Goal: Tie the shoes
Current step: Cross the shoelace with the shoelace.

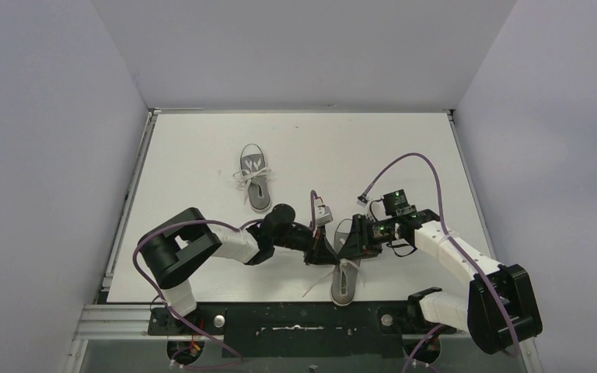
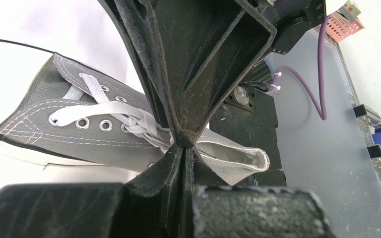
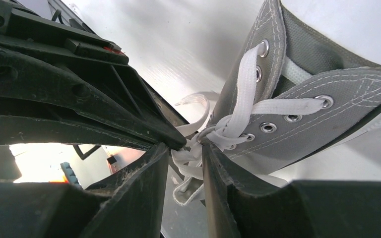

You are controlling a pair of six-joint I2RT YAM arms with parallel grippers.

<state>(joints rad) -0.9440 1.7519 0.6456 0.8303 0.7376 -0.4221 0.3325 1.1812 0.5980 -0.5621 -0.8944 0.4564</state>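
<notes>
Near my bases, on the white table (image 1: 202, 148), one grey sneaker (image 1: 343, 286) lies under both wrists. Its twin (image 1: 255, 183) sits well apart, farther back. A purple cable (image 1: 412, 159) arcs above my right arm. Each gripper blocks much of the other's wrist view. Both arms fold low and inward, meeting over the lacing. My left gripper (image 2: 183, 153) is clenched, white laces (image 3: 238, 119) reaching its tips; whether pinched, I cannot tell. My right gripper (image 3: 186, 168) stands parted, knotted lace between its fingers.
</notes>
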